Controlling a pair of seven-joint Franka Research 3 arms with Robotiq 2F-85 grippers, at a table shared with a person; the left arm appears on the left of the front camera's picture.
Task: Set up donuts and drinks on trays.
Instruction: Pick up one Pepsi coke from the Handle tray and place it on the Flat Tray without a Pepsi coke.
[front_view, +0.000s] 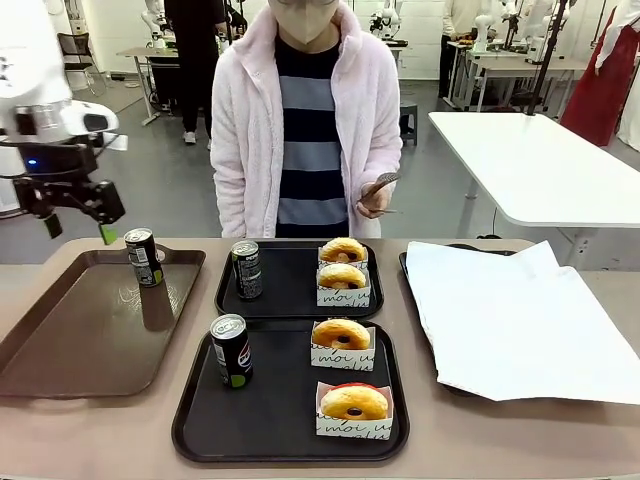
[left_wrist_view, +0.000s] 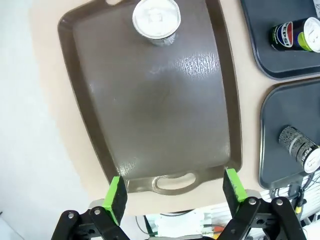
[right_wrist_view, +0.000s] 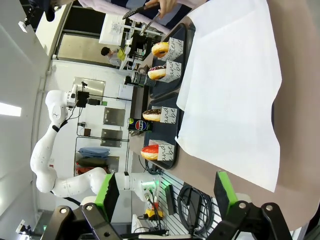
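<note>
My left fingers (front_view: 76, 227) hang spread and empty; the slim black soda can (front_view: 144, 257) stands upright on the long brown tray (left_wrist_view: 150, 110), just below and ahead of them.

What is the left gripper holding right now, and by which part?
Nothing. The left gripper is open, hovering above the brown tray, apart from the can standing on it.

Two black trays (front_view: 290, 435) (front_view: 296, 303), one behind the other. Each holds two sleeved glazed donuts (front_view: 352, 403) (front_view: 343, 276) on the right, one upright black can (front_view: 231, 351) (front_view: 247, 270) on the left. Third can (front_view: 144, 257) upright on brown tray (front_view: 60, 340).
</note>
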